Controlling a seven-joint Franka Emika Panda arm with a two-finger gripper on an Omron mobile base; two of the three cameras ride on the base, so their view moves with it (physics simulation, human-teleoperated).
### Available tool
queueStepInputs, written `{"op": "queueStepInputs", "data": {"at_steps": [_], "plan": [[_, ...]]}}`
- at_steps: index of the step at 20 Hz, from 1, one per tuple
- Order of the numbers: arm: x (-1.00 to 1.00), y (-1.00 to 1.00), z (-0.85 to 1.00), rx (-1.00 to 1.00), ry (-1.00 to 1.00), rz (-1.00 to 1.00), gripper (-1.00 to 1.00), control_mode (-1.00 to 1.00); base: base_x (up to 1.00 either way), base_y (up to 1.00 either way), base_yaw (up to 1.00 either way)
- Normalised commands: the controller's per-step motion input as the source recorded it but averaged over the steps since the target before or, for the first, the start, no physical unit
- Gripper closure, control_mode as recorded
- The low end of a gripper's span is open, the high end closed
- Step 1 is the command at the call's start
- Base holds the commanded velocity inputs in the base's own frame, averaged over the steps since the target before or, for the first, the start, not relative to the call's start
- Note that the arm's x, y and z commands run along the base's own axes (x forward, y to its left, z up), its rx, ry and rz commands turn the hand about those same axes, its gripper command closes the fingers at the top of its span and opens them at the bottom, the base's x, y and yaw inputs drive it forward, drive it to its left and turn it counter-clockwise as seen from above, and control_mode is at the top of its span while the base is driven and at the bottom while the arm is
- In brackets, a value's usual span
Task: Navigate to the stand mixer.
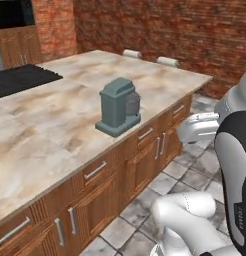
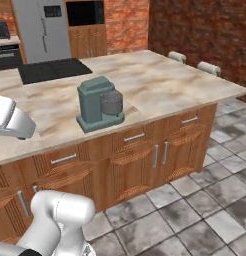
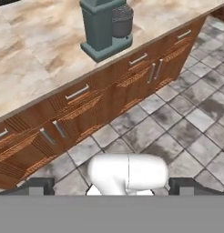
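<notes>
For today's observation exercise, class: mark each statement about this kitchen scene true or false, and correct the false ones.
1. The stand mixer stands on the marble-look counter. True.
2. The mixer's bowl is bright red. False: it is dark grey.
3. A black cooktop is set into the counter behind the mixer. True.
4. The mixer lies tipped on its side. False: it stands upright on its flat base.
5. The floor is wooden planks. False: it is grey stone tile.
6. The cabinets below the counter have metal handles. True.
</notes>
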Motion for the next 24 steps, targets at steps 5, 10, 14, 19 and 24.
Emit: {"op": "queueStepInputs", "data": {"at_steps": [5, 10, 14, 19, 24], "plan": [[0.00, 0.00, 0.00, 0.00, 0.00, 0.00, -1.00, 1.00, 0.75, -0.57, 0.57], [0.00, 0.00, 0.00, 0.00, 0.00, 0.00, -1.00, 1.00, 0.76, -0.54, 0.56], [0.00, 0.00, 0.00, 0.00, 0.00, 0.00, -1.00, 1.00, 0.83, -0.54, 0.55], [0.00, 0.00, 0.00, 0.00, 0.00, 0.00, -1.00, 1.00, 0.60, -0.47, 0.50], [0.00, 0.00, 0.00, 0.00, 0.00, 0.00, -1.00, 1.00, 0.33, -0.20, 0.32]]}}
